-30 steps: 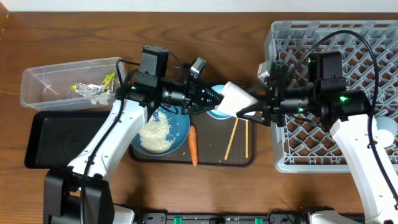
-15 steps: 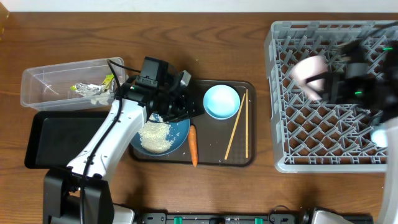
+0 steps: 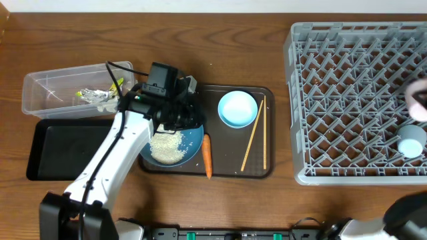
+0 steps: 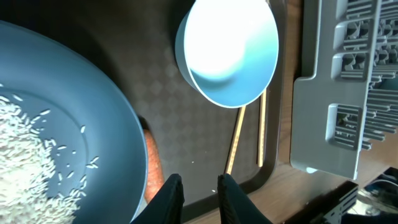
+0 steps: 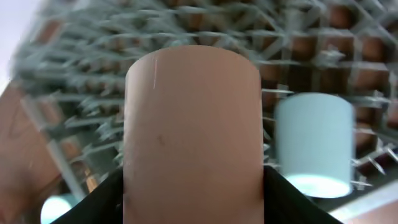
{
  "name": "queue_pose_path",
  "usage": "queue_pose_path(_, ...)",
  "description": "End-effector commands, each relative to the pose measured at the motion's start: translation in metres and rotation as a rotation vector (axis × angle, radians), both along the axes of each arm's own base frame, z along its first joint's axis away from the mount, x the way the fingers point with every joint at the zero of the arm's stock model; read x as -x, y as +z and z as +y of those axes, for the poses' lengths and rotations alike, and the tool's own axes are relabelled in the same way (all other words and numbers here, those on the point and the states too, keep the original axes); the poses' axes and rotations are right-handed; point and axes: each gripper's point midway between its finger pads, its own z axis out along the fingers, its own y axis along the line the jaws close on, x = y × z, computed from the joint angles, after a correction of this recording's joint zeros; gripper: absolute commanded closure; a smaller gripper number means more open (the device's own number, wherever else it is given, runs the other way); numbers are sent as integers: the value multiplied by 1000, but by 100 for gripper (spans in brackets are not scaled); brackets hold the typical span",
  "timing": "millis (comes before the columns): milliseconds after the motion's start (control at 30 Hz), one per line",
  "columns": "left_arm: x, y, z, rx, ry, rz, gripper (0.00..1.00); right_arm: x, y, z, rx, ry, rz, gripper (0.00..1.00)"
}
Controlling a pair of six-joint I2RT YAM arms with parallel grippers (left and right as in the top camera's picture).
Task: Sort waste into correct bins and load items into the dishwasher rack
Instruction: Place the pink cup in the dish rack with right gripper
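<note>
Overhead: the left gripper (image 3: pixel 193 119) hangs over the brown serving tray (image 3: pixel 228 148), at the blue plate's (image 3: pixel 194 141) upper right rim, with the rice (image 3: pixel 167 145) just beside it.

Left wrist: its fingers (image 4: pixel 169 198) stand slightly parted on nothing. The plate is to their left, the bowl (image 4: pixel 227 53) and chopsticks (image 4: pixel 236 140) ahead.

Right wrist: the right gripper (image 5: pixel 193 202) pinches a pale cup (image 5: pixel 191 124) above the dishwasher rack (image 5: pixel 81 93). A light-blue cup (image 5: pixel 314 146) stands in the rack just beside it.

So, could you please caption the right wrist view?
Right gripper holds beige cup above grey rack, beside a light-blue cup.
</note>
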Motion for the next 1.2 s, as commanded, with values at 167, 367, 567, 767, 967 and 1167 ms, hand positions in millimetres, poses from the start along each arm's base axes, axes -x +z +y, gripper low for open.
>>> queue_pose_path(167,-3,6,5,-31,-11,-47,79,6,-35,-52,-110,-193,19,79)
queue_pose_path(367,-2,6,5,-32,-11,-46,79,14,-53,-74,-151,-286,31,76)
queue_pose_path(567,1,5,6,-36,-11,-32,79,4,-54,-83,-129,-280,-7,15)
queue_pose_path(767,1,5,6,-36,-12,-29,79,-21,-37,-76,-181,-211,-155,1)
queue_pose_path(967,1,5,6,-36,-11,-29,79,-36,-21,-58,-275,-132,-260,1)
queue_pose_path(1167,1,5,6,-36,-12,-29,79,-35,-13,-25,-271,19,-256,6)
